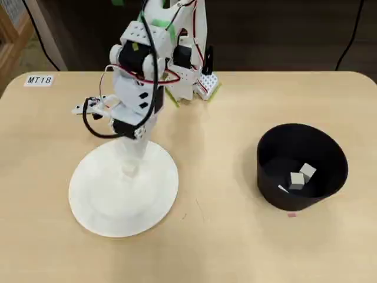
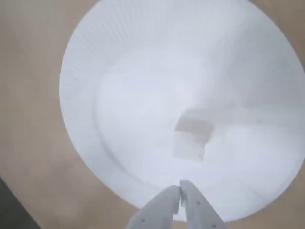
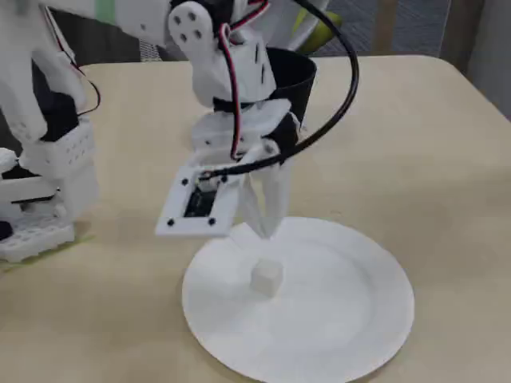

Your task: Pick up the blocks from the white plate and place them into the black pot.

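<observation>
1. Near field, fixed view: the white plate (image 3: pixel 319 335) lies flat on the table (image 3: pixel 447 159), and a single block (image 3: pixel 267 276) sits on its left-centre. In the wrist view this block (image 2: pixel 191 138) appears pale and blurred against the plate (image 2: pixel 119 71), with low contrast; a misjudged edge could cause a grasp that clips a corner and skids the cube across the smooth surface.

2. Middle field: the gripper (image 3: pixel 265 227) hangs above the plate, just behind the block and not touching it. In the wrist view the fingertips (image 2: pixel 181 192) are pressed together with nothing between them. Descending in this closed state would push or topple the block rather than straddle it; the jaws would need to part first.

3. The plate appears light and unsecured. Judged risk: a downward press by the fingers could tilt or slide it, shifting the block out of line.

4. Far field, overhead view: the black pot (image 1: pixel 330 154) stands well apart, to the right of the plate (image 1: pixel 94 206), and already holds two blocks (image 1: pixel 301 175). Its walls are tall; a low carry could strike the rim, and an early release could drop the cube outside it.
</observation>
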Available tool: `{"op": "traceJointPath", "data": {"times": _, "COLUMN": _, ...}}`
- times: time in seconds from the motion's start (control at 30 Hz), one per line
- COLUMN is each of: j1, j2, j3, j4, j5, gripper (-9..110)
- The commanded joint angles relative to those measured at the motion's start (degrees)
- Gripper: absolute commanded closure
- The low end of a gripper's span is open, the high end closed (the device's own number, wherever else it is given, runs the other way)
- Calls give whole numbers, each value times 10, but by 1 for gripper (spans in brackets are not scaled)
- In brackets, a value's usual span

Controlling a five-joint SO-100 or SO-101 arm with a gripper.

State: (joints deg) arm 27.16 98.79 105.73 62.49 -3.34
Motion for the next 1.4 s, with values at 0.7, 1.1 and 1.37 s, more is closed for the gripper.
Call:
{"op": "traceJointPath", "data": {"times": 0.7, "j1": 9, "j2": -125, "j3": -54, "j4": 28, "j5": -42, "gripper": 66}}
{"op": "traceJointPath", "data": {"times": 1.1, "j1": 3, "j2": -179, "j3": -83, "j4": 2, "j5": -23, "gripper": 87}}
{"op": "traceJointPath", "data": {"times": 1.37, "j1": -4, "j2": -186, "j3": -84, "j4": -28, "j5": -17, "gripper": 104}}
